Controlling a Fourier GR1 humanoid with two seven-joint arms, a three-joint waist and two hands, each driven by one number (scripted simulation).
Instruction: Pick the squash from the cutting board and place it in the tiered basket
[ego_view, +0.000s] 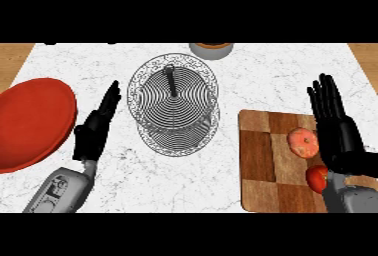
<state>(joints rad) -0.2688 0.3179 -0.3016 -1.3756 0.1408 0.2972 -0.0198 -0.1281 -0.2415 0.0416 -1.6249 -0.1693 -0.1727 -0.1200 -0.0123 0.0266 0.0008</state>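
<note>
Pre-grasp: your right hand (339, 134) is open, fingers straight, just beside the squash (303, 142) on the cutting board (258, 165); next, curl round it and lift toward the tiered basket (151, 125).

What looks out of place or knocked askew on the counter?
Nothing stands out. The tiered basket stands upright at centre; the squash and a red item lie on the cutting board; the red plate sits flat at left. The left hand and right hand are open, holding nothing.

Squash (303, 142) on cutting board (258, 160) (right hand (336, 132) beside, fingers straight), tiered basket (173, 102) well apart.
</note>
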